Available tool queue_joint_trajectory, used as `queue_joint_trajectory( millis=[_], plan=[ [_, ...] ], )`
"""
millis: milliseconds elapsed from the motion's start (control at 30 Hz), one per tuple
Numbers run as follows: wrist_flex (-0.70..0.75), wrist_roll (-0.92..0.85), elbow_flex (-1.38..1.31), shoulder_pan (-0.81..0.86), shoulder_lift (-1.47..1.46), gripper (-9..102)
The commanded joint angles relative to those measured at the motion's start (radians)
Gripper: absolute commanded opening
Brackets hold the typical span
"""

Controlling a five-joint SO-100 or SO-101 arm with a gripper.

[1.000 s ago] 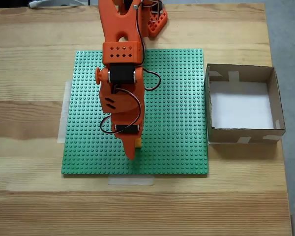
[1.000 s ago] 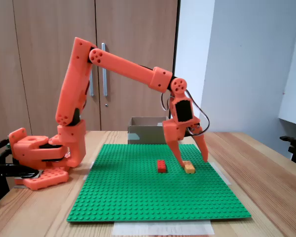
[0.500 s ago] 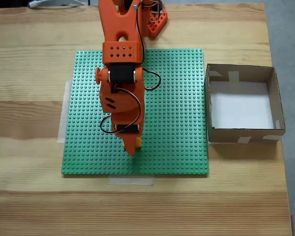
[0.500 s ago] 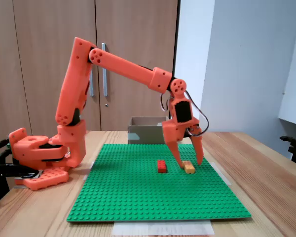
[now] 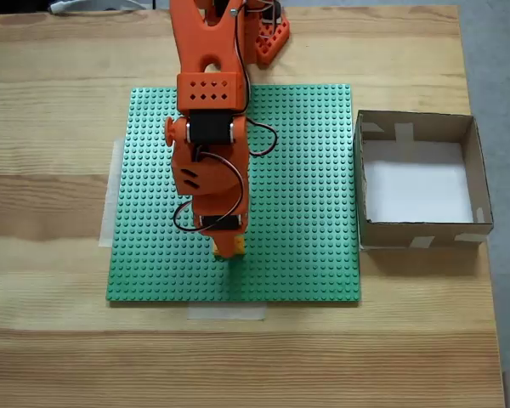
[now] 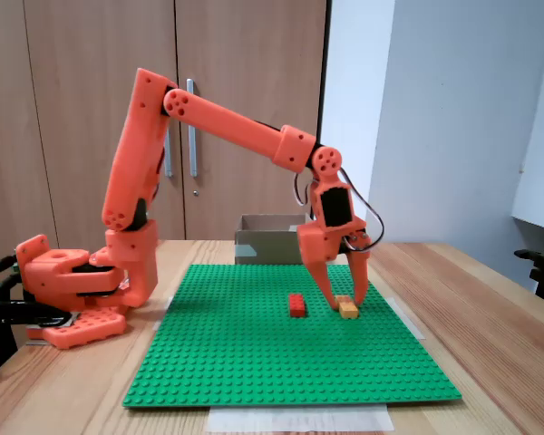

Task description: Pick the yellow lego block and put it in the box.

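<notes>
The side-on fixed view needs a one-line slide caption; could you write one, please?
Orange arm's gripper straddles the yellow lego block on the green baseplate, fingers not yet shut.

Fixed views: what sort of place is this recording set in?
Probably an office or lab room: a light wooden table carrying a green studded baseplate, wood-fronted cabinet doors behind the orange robot arm, and a white wall.

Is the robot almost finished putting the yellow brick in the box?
Not yet. Done: the hand is down at the yellow lego block, one finger on each side in the side-on fixed view. In hand: closing on it; the brick sits on the green baseplate, not lifted. Left: grip, lift, carry to the box, whose white bottom is bare, and drop it in.
</notes>
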State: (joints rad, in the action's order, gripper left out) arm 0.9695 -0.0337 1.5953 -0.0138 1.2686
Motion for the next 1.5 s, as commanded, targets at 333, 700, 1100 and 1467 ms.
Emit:
queue_joint_trajectory(
  millis=[333, 700, 1100, 1467],
  plan=[
    [-0.02, -0.009, -0.003, 0.014, 0.058, 7],
    [-0.035, -0.003, 0.071, 0.026, 0.264, 4],
    [0.011, -0.003, 0.235, -0.014, 0.655, 3],
    [0.161, 0.032, 0.273, -0.132, 0.911, 2]
  ],
)
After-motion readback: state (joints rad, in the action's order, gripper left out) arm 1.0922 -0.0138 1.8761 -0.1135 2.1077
